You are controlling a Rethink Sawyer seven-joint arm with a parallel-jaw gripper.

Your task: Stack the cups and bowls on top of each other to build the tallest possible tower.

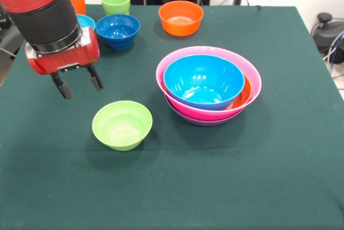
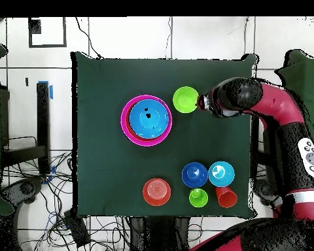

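My gripper hangs open and empty above the table, up and to the left of a small lime green bowl that stands upright on the cloth. The tower is to the right: a large blue bowl nested in an orange one, inside a pink bowl, on a purple bowl. At the far side stand a small orange bowl, a dark blue bowl, a light blue bowl partly hidden by the arm, a lime green cup and an orange cup.
The dark green cloth covers the table. In the overhead view the arm reaches in from the right edge beside the lime green bowl. Cables and equipment lie on the floor around the table.
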